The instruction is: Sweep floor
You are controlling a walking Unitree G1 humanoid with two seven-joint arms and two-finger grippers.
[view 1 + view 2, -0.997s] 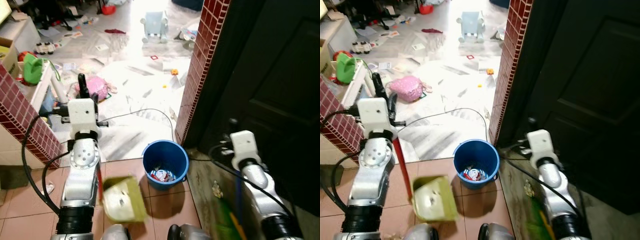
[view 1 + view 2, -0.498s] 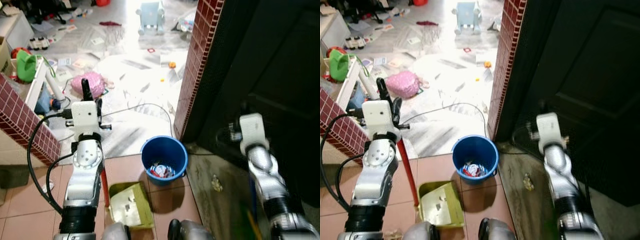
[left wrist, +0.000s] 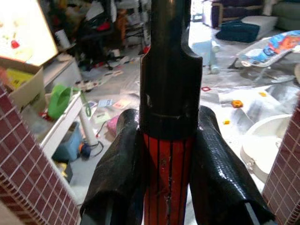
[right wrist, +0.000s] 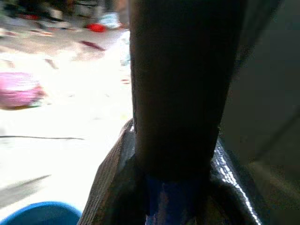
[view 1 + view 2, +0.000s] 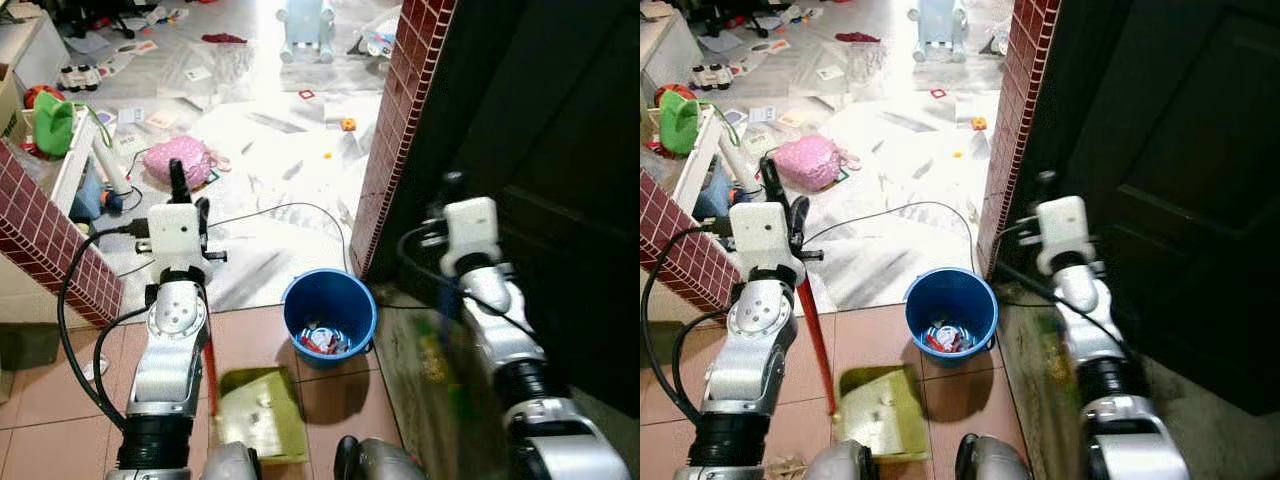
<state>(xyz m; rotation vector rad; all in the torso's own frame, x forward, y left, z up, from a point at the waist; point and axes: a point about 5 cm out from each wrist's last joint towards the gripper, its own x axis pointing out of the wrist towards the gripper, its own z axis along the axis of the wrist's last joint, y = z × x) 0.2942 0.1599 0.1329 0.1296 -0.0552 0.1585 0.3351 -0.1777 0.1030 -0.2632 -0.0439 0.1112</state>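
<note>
My left gripper (image 5: 184, 192) is shut on the red handle (image 5: 211, 368) of a green dustpan (image 5: 258, 416). The pan rests on the pink tiles by my feet, with a few bits in it. In the left wrist view the black fingers (image 3: 117, 161) clamp the red and black handle (image 3: 168, 154). My right gripper (image 5: 452, 188) is shut on a broom's blue handle (image 4: 174, 199), held by the dark door. The broom's green bristles (image 5: 440, 345) are a blur over the wet grey floor, right of a blue bucket (image 5: 329, 312) holding litter.
A red brick pillar (image 5: 398, 130) stands just behind the bucket, next to a dark door (image 5: 560, 150). A low brick wall (image 5: 48, 240) is on my left. Beyond lie a black cable (image 5: 290, 209), a pink bag (image 5: 176, 160) and scattered toys and papers on the white floor.
My right arm has lifted and swung left toward the pillar, carrying the broom with it. The dustpan has settled flatter on the tiles. The camera has shifted a little.
</note>
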